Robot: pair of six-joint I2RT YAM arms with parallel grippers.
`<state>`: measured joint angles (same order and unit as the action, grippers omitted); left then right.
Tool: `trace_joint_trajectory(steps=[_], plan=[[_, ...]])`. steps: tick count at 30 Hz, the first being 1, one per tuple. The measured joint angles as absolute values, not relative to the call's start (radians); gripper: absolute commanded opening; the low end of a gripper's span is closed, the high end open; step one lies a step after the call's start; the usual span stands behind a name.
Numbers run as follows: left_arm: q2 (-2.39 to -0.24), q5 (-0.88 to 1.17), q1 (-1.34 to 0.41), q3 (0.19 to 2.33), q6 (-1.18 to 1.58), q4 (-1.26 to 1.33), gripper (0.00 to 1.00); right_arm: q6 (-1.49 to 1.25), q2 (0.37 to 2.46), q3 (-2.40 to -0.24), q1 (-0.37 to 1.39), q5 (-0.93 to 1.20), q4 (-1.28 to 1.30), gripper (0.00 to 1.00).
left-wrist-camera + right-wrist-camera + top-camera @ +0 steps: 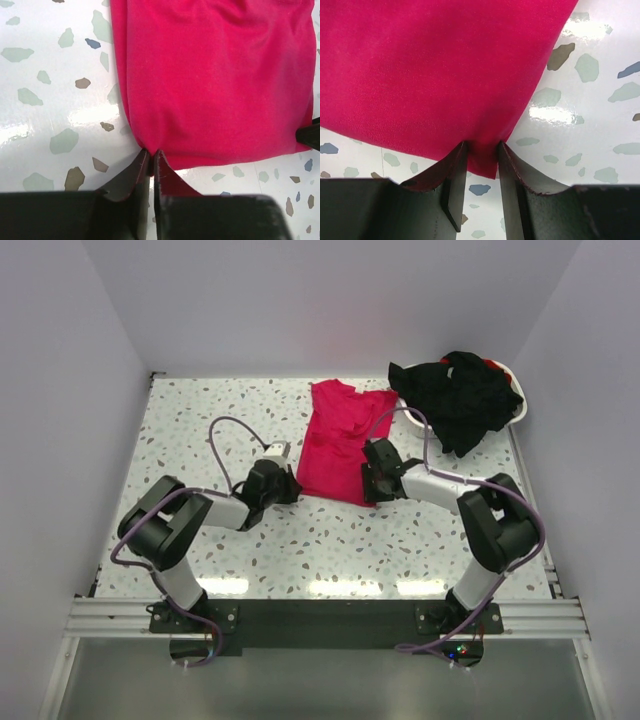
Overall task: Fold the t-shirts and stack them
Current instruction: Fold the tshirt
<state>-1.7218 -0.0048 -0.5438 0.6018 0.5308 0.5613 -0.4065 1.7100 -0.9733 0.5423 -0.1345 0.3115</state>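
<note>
A bright pinkish-red t-shirt lies flat on the speckled table, its neck toward the far side. My left gripper is at its near left corner. In the left wrist view the gripper is shut, pinching the edge of the red t-shirt. My right gripper is at the near right corner. In the right wrist view its jaws stand partly apart, with the corner of the red t-shirt lying between them. Black t-shirts are heaped at the back right.
The black heap spills over a white plastic basket at the table's far right corner. White walls close in the table on the left, right and far sides. Purple cables loop above both arms.
</note>
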Motion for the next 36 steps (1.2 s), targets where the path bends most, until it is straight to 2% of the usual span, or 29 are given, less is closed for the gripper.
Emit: trace_joint_trajectory(steps=[2, 5, 8, 19, 30, 31, 32, 33, 34, 36], plan=[[-1.731, -0.004, -0.544, 0.606, 0.533, 0.572, 0.00, -0.409, 1.706, -0.965, 0.542, -0.130, 0.300, 0.26], [-1.738, -0.004, -0.544, 0.607, 0.532, 0.583, 0.00, -0.420, 1.694, -0.944, 0.542, -0.113, 0.274, 0.12], [-1.735, -0.011, -0.544, 0.602, 0.535, 0.586, 0.00, -0.429, 1.678, -0.924, 0.542, -0.108, 0.261, 0.08], [-1.501, -0.095, -0.657, 0.413, 0.577, 0.493, 0.00, -0.475, 1.480, -0.781, 0.634, -0.090, 0.352, 0.04], [-1.111, -0.183, -0.812, 0.224, 0.727, 0.290, 0.00, -0.621, 1.225, -0.662, 0.809, -0.119, 0.466, 0.07], [-1.082, -0.195, -0.829, 0.216, 0.744, 0.270, 0.11, -0.633, 1.204, -0.648, 0.822, -0.120, 0.471, 0.10], [-1.055, -0.204, -0.846, 0.208, 0.753, 0.251, 0.19, -0.648, 1.186, -0.634, 0.833, -0.121, 0.475, 0.25], [-1.029, -0.213, -0.863, 0.199, 0.767, 0.235, 0.27, -0.665, 1.171, -0.623, 0.845, -0.121, 0.482, 0.33], [-1.003, -0.221, -0.876, 0.191, 0.776, 0.213, 0.41, -0.667, 1.163, -0.617, 0.853, -0.122, 0.490, 0.39], [-0.953, -0.244, -0.888, 0.184, 0.795, 0.160, 0.53, -0.686, 1.143, -0.611, 0.870, -0.132, 0.521, 0.50]])
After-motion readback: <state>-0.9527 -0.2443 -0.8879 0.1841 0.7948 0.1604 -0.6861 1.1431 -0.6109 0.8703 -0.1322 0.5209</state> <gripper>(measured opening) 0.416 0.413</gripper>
